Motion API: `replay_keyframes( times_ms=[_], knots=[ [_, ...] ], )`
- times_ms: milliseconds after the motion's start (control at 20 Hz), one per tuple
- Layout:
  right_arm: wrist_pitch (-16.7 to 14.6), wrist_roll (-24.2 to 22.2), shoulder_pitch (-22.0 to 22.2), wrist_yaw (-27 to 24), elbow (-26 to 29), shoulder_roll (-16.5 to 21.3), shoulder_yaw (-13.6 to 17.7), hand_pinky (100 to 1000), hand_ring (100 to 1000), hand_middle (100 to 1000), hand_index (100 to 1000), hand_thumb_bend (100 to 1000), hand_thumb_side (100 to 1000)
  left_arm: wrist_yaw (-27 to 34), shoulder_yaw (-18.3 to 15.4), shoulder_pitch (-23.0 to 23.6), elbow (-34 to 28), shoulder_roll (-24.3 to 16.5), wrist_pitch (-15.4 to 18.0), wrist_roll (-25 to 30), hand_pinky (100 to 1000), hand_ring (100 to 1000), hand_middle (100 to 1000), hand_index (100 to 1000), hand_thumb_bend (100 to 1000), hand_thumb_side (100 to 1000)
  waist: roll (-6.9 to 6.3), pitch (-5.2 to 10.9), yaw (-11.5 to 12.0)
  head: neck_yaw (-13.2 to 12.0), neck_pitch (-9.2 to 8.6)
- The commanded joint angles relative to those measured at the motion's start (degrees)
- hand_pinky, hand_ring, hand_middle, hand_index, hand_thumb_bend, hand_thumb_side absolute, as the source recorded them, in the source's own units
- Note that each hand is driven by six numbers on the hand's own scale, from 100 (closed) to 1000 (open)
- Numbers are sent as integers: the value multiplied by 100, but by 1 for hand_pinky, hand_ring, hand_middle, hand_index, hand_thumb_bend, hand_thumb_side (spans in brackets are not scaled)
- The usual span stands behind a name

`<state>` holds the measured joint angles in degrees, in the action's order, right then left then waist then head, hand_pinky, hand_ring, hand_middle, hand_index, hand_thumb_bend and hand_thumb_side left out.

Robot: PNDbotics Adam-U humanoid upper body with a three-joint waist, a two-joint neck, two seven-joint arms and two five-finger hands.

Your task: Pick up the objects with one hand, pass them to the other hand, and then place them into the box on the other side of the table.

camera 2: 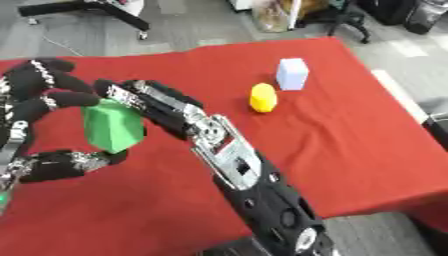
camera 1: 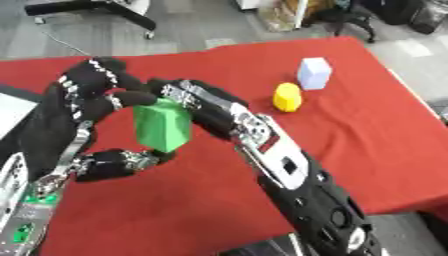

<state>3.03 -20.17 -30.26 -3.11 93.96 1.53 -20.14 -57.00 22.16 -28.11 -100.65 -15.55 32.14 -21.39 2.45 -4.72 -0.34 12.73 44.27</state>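
A green block (camera 1: 163, 125) hangs above the red table (camera 1: 175, 210), left of centre, caught between both hands. My left hand (camera 1: 87, 90) comes in from the left, its fingers curled over the block's top and its thumb (camera 1: 118, 161) under the bottom corner. My right hand (camera 2: 162, 107) reaches in from the lower right, and its fingers lie curled along the block's upper right side. The right thumb is hidden behind the block. A yellow object (camera 1: 287, 96) and a pale blue block (camera 1: 314, 73) stand on the table toward the back, just right of centre.
A white edge (camera 1: 12, 114), perhaps of a box, shows at the left border. The table's far edge (camera 1: 411, 90) runs close behind the pale block. Chair and stand legs (camera 1: 105, 12) are on the floor beyond the table.
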Motion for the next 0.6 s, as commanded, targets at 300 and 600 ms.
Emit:
replay_keyframes(
  times_ms=[300, 600],
  knots=[
    [-77, -188, -84, -6, 94, 40, 9, 774, 150, 177, 264, 100, 878, -16, -13, -96, -63, 3, -36, 17, 674, 499, 525, 639, 576, 100, -14, 89, 3, 34, -16],
    [-158, -246, -81, 48, 130, 41, 14, 774, 149, 176, 263, 100, 876, -24, -4, -102, -47, 17, -58, 83, 655, 475, 499, 614, 491, 100, -17, 86, -6, 35, -16]
  ],
)
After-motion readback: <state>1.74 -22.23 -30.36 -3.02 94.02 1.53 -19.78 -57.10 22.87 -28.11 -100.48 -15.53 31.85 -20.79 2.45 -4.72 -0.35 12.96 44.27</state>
